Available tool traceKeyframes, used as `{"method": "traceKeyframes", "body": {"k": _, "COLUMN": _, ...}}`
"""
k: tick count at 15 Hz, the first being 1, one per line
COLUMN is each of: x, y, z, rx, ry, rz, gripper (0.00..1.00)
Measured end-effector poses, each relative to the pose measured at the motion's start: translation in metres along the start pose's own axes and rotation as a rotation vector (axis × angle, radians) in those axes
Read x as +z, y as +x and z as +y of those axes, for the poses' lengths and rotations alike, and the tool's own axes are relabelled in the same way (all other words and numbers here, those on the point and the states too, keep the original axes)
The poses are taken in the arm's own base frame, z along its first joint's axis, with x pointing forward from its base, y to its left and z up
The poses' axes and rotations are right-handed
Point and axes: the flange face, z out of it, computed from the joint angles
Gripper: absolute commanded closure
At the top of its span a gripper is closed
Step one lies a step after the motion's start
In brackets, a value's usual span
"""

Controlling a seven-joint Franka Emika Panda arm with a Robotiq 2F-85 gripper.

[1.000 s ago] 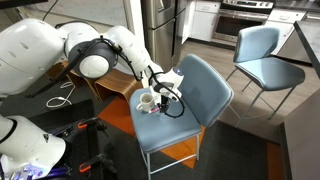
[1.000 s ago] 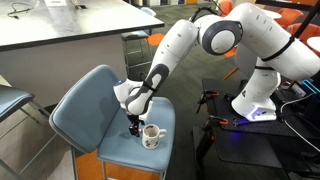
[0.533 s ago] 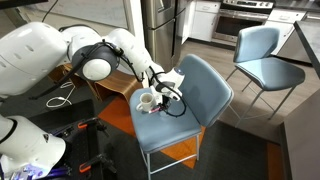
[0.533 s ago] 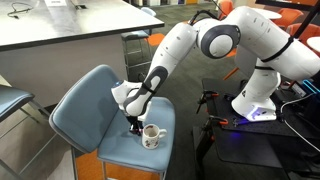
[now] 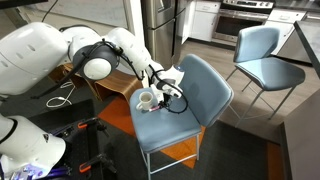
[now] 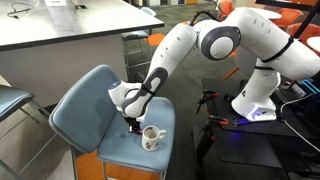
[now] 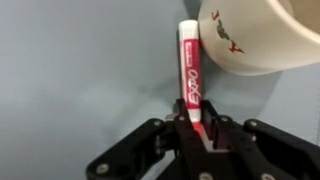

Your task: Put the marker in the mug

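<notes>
**Gripper clamped on the marker, just beside the mug**

Wrist view: the gripper (image 7: 199, 135) has its dark fingers (image 7: 160, 142) drawn in against the near end of the marker (image 7: 190, 75) and holds it between them. The marker is pink-red with a white printed band and runs straight away from the fingers. Its far end lies just beside the outer wall of the mug (image 7: 255, 40); whether the two touch cannot be told. The marker is outside the mug, not in it. The mug's cream wall carries small red printing. Behind both lies the plain blue-grey seat of the chair (image 7: 70, 70).

Exterior views: in both, the mug (image 5: 146, 100) stands upright on the chair seat, near the seat's front edge. The gripper (image 5: 163, 93) hangs low over the seat just beside the mug, on the side toward the chair back. The white arm (image 6: 175, 50) slopes down to the mug from above and behind it. From these views the marker is small but can be made out. A second chair (image 5: 262, 55) of the same colour stands well apart from the mug. A grey-topped counter (image 6: 70, 30) lies beyond the chair back, also well apart from the mug.
</notes>
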Motion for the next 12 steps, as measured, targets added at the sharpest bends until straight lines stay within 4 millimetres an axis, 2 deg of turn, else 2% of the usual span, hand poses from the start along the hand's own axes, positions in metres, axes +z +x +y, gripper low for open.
{"method": "traceKeyframes", "body": {"k": 3, "x": -0.016, "y": 0.007, "z": -0.003, "rx": -0.012, "ry": -0.017, "rz": 0.034, "gripper": 0.95}}
{"method": "traceKeyframes", "body": {"k": 7, "x": -0.056, "y": 0.012, "z": -0.012, "rx": -0.016, "ry": -0.017, "rz": 0.087, "gripper": 0.95}}
{"method": "traceKeyframes", "body": {"k": 12, "x": -0.094, "y": -0.010, "z": -0.036, "rx": 0.031, "ry": -0.015, "rz": 0.147, "gripper": 0.95}}
